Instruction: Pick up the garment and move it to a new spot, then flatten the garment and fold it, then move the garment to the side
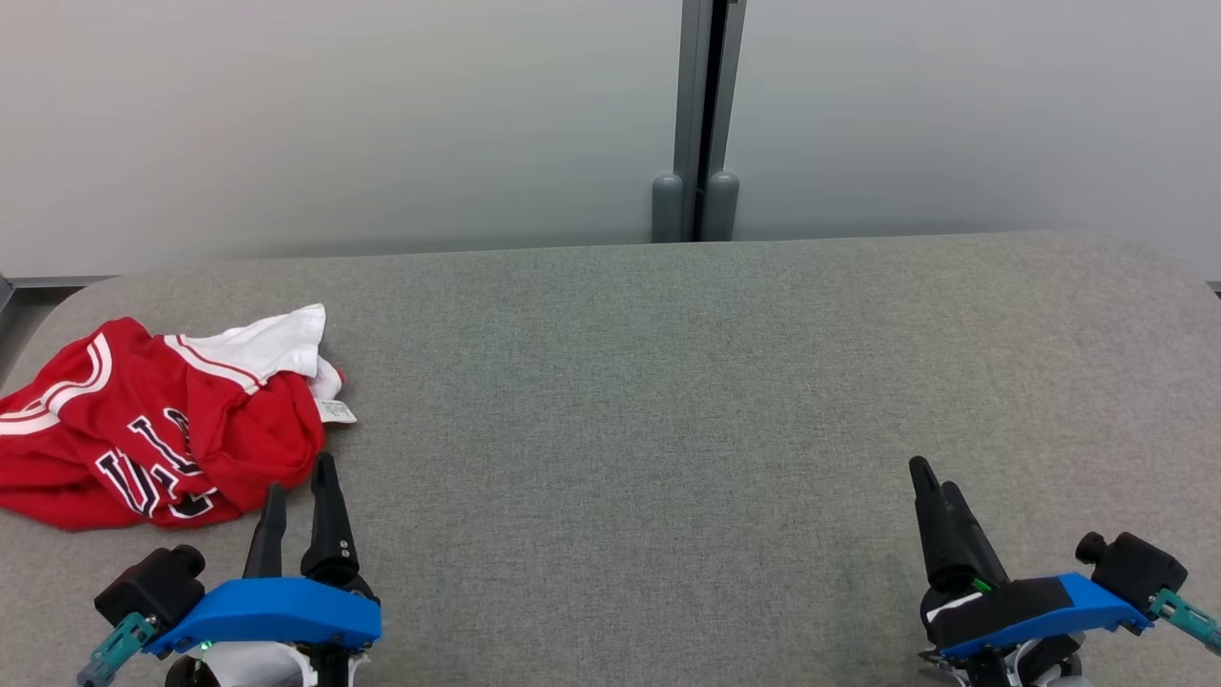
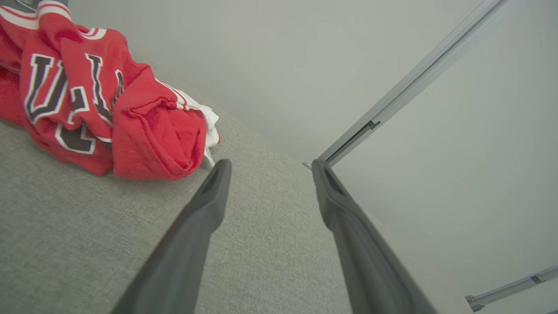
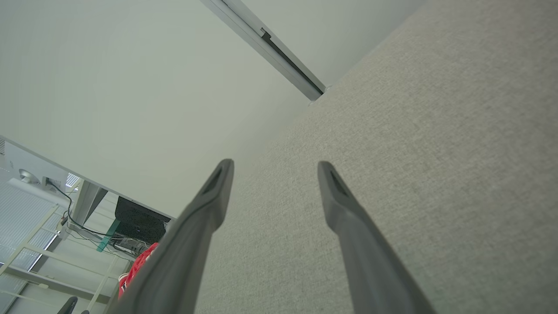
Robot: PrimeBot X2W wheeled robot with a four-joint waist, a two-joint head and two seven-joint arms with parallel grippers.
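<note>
Task thing: red jersey [image 1: 162, 429], crumpled in a heap at the left edge of the head view, at mid-height, on the grey fabric table [image 1: 668, 382].
Make-up: red cloth with dark, white-edged lettering, a white sleeve [image 1: 277, 343] thrown over the top right of the heap, and a small care label [image 1: 336, 411] poking out at its right side.
Handling, as I judge it: light, soft and limp. It will sag and trail from any pinch, it will not break, and it may drag on the textured table.
Where to take hold: the rolled red fold [image 2: 161, 144] nearest the left fingers, or the sleeve hem. A thick bunch should hold more surely than a single layer.
Left gripper [image 1: 300, 477]: jaws apart and empty, tips just beside the heap's lower right edge, not touching it.
Right gripper [image 1: 935, 477]: jaws apart and empty, at the lower right of the head view, well apart from the jersey.
Head view adds: the heap's whole outline, both grippers, and the bare table between them.
Left wrist view adds: the heap's height and its bulging front fold, at upper left, just beside the left finger [image 2: 209, 205].
Right wrist view adds: a scrap of red at lower left beside its own finger, and a desk frame with cables beyond the table.
</note>
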